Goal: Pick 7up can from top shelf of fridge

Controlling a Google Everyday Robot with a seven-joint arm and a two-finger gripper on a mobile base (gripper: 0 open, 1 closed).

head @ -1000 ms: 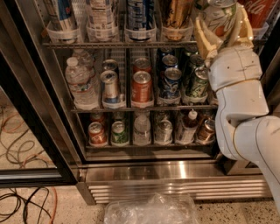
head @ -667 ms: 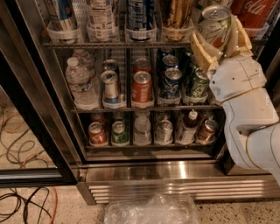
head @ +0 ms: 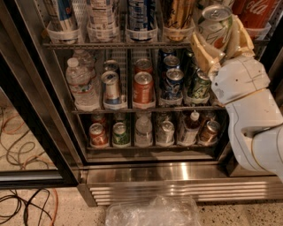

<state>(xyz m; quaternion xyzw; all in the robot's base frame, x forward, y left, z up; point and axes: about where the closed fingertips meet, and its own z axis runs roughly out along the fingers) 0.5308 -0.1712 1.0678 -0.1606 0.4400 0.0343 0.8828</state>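
The 7up can (head: 215, 25), cream with green lettering and a silver lid, is held tilted between my gripper's (head: 219, 42) two tan fingers (head: 202, 49), in front of the fridge (head: 146, 172) at the upper right. The can is out in front of the top shelf (head: 115, 44), whose clear cup holders hold tall cans. My white arm rises from the lower right. The gripper is shut on the can.
A red Coca-Cola can (head: 256, 13) stands at the top right, beside the gripper. Lower racks hold cans and bottles, among them a water bottle (head: 82, 84). A crumpled plastic bag (head: 152, 212) lies on the floor in front. Cables (head: 22, 203) lie at the left.
The gripper with the 7up can has drawn back from the top shelf, downward and toward the camera. The can now tilts more and shows its lid.
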